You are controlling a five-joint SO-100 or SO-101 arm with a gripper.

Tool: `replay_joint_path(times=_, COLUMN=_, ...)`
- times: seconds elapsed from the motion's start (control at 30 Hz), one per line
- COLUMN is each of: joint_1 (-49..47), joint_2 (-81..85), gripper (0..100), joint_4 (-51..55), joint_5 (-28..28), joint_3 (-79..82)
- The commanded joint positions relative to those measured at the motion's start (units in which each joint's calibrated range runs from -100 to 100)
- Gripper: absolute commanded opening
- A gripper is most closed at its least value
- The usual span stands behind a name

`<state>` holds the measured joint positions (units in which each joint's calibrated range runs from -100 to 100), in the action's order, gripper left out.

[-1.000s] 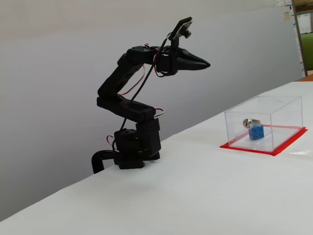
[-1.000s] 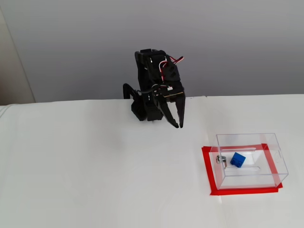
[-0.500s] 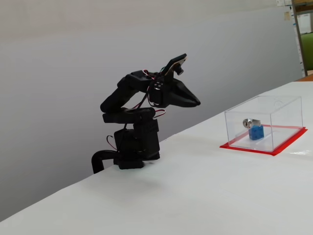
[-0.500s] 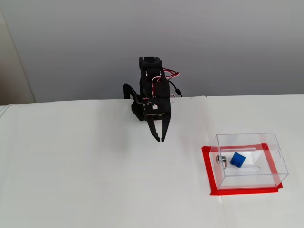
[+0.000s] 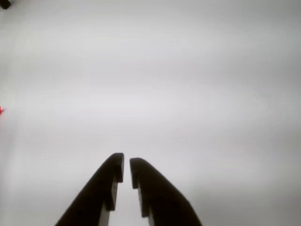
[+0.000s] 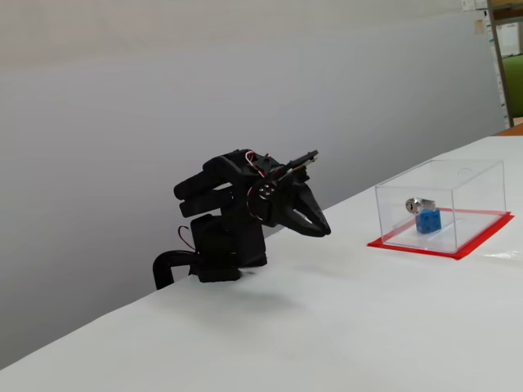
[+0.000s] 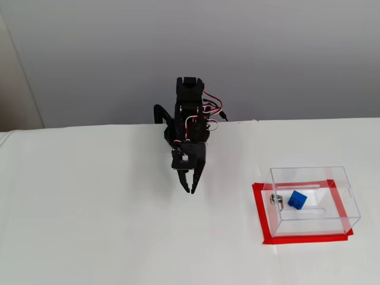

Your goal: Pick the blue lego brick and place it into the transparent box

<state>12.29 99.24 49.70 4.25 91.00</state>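
Setting reads as a lab or office test bench. The tool [image 6: 325, 231] hangs over a bare white table [image 6: 343, 327], with a plain grey partition wall [image 6: 122, 98] close behind it. Well beyond the tool, at one fixed view's far right edge, shelving [image 6: 507, 57] is partly visible.

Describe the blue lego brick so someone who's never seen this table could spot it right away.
Find the transparent box on its red base sheet, at the right in both fixed views. Inside sits the blue lego brick, beside a small silver cylinder. It's the only bright blue, blocky piece; its neighbour is round and metallic.
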Motion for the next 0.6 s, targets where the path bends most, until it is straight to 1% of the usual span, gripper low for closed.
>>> replay_joint_path(times=0.0, joint_1=1.21, joint_2=0.59, gripper=1, joint_4=-0.96, joint_5=-0.34, joint_3=1.05)
replay_joint_path(times=0.4, joint_1=1.36, joint_2=0.68, gripper=1, joint_4=-0.79, joint_5=-0.49, joint_3=8.28)
replay_joint_path(times=0.57, joint_1=1.28, joint_2=0.68, gripper=1, joint_4=0.43, joint_5=-2.48, joint_3=8.28)
